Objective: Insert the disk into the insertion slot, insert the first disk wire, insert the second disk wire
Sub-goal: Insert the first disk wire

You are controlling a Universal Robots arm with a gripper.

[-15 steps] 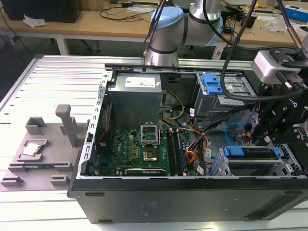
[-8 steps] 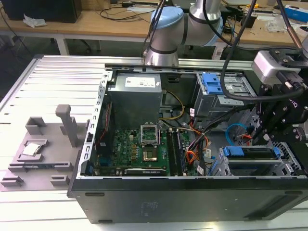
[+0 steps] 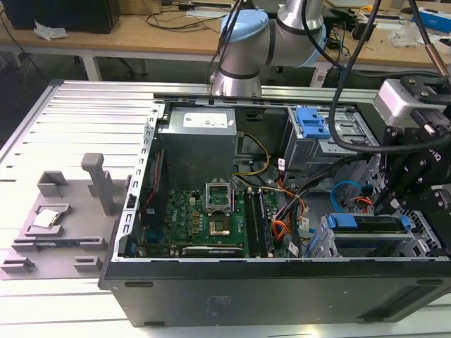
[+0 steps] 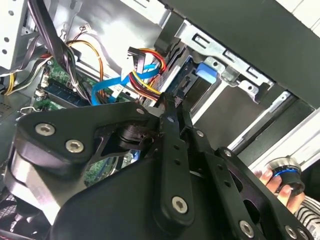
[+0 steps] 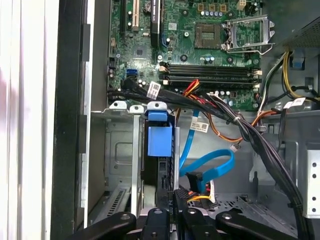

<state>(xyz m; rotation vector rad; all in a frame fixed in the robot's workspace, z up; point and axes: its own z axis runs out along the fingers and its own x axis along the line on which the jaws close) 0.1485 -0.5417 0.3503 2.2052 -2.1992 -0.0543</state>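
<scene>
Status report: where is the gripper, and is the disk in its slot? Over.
Gripper at blue-framed silver-grey disk. Disk sits in perforated metal bay. Flat blue cable loops beside it. Black wire bundle crosses the case.

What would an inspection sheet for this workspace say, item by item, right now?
Surface: ribbed metal table carrying an open computer case.
Job's things: disk sits in the insertion slot; first disk wire and second disk wire lie beside it, connection unclear.
Clutter: grey fixture on the table.
Grippers: gripper is inside the case, close to the wires.
Cables: black cable bundle crosses the case.
Surroundings: wooden benches behind; a person's hand in the second wrist view.
</scene>
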